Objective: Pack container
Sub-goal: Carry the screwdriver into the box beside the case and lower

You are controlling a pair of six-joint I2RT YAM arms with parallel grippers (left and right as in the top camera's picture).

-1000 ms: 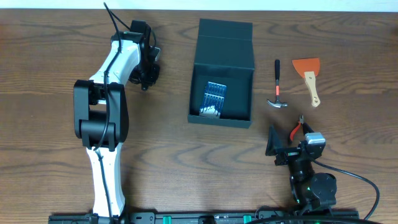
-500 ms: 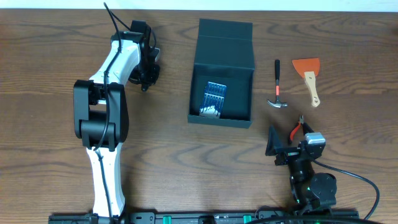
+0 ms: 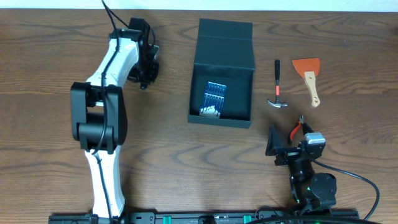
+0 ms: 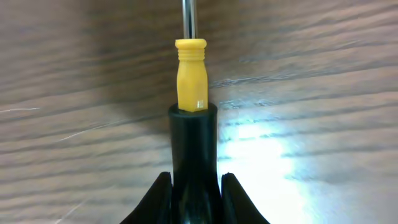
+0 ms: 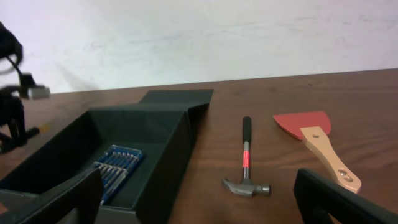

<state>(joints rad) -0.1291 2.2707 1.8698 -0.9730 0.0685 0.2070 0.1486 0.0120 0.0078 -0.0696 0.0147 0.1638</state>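
Left hand [image 4: 196,190] grips screwdriver [image 4: 191,74] by its handle, frame bottom; right hand [image 5: 199,199] open. I worry it pivots, catching container [image 3: 221,119] rim.

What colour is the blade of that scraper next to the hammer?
Orange-red. The scraper shows best in the right wrist view.

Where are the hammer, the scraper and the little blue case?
hammer [image 3: 277,81], overhead view, on its handle.
scraper [image 3: 306,66], overhead view, on its orange blade.
blue case [image 3: 214,95], overhead view, on its middle.

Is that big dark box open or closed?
Open: the container has its lid folded back, and a blue case shows inside.
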